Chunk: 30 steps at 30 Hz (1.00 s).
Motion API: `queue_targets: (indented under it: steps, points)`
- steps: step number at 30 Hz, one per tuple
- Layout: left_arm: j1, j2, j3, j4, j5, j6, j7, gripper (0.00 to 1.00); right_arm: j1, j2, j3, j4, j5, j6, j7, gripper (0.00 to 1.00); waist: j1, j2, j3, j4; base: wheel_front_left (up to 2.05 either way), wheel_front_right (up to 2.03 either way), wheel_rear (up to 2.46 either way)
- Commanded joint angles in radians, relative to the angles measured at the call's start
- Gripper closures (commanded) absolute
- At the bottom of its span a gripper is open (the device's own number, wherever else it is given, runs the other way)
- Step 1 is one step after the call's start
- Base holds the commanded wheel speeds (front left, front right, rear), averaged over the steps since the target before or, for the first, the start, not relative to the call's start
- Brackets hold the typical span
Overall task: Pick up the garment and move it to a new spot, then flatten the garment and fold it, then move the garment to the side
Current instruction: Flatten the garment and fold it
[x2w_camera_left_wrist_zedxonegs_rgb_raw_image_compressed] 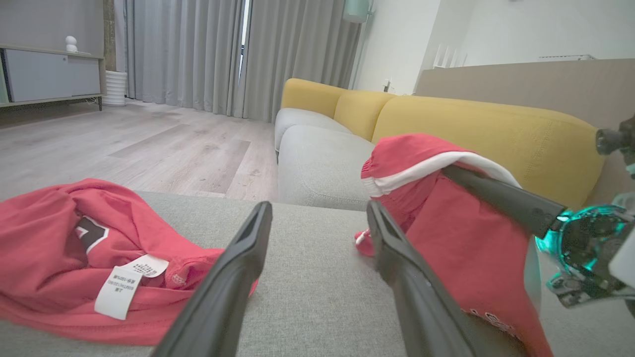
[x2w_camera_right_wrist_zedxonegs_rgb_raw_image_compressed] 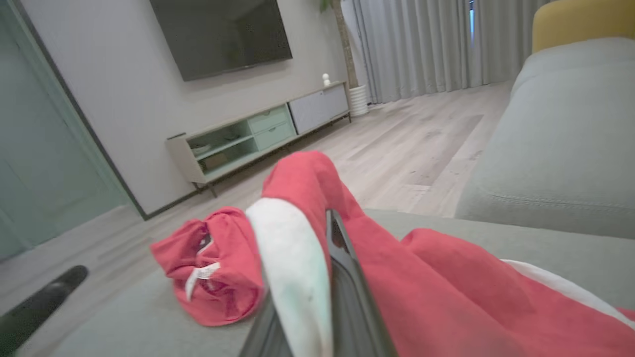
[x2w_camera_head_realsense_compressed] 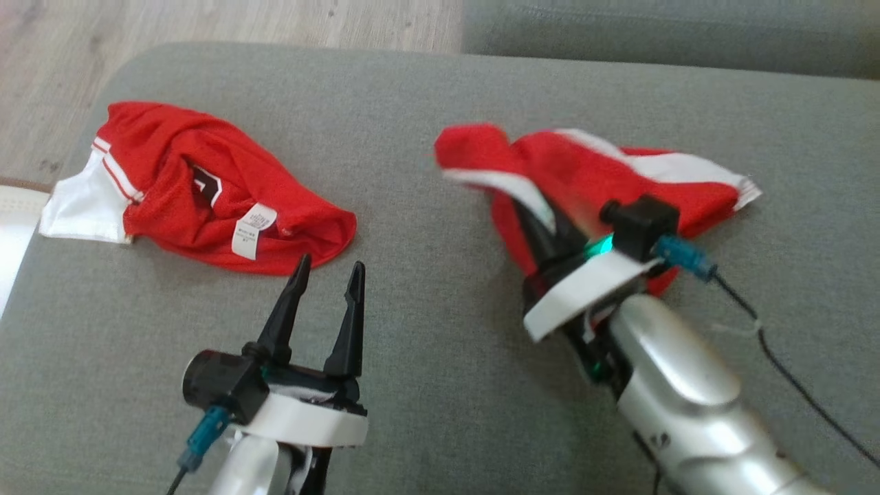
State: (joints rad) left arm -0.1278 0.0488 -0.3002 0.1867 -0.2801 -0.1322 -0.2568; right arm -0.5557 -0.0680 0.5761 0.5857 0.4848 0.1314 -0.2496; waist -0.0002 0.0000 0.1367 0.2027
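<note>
Red-and-white garment lies bunched on the right of the grey cushion in head view, right gripper clamped on its edge. Left wrist view: left gripper jaws wide, empty. Right wrist view: its cloth pinched between fingers.

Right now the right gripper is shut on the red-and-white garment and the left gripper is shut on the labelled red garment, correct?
Not quite. The left gripper is open, its jaws apart with no cloth between them, beside the labelled red garment; the left wrist view shows it. The right gripper is indeed shut on the red-and-white garment.
</note>
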Motion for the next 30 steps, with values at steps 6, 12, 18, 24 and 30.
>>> queue_targets:
  steps: [6, 12, 18, 24, 30]
  points:
    - [0.006, 0.006, 0.036, -0.035, 0.015, 0.002, -0.005, 0.0, 0.051, 0.018, 0.083, -0.056, 0.115, -0.001, 0.041, 1.0, 0.0002, 0.0, -0.021, 0.001, 0.0, 0.0, 0.0]
    - [0.011, 0.005, 0.037, -0.042, 0.017, 0.002, -0.005, 0.0, 0.038, 0.018, 0.011, 0.067, 0.053, -0.001, 0.086, 1.0, 0.0002, 0.0, -0.012, 0.004, 0.0, 0.0, 0.0]
    - [0.002, 0.005, 0.03, -0.042, 0.016, 0.002, -0.005, 0.0, 0.014, 0.018, -0.035, 0.211, -0.017, -0.001, 0.123, 1.0, 0.0002, 0.0, 0.007, -0.002, 0.0, 0.0, 0.0]
    - [-0.001, 0.009, 0.033, -0.039, 0.013, 0.002, -0.005, 0.0, 0.0, 0.018, -0.038, 0.274, -0.078, -0.001, 0.085, 0.0, 0.0002, 0.0, 0.007, -0.025, 0.0, 0.0, 0.0]
    - [0.011, 0.015, 0.05, -0.038, 0.014, 0.002, -0.005, 0.0, 0.013, 0.018, -0.07, 0.243, -0.129, -0.001, 0.024, 0.0, 0.0002, 0.0, -0.014, -0.076, 0.0, 0.0, 0.0]
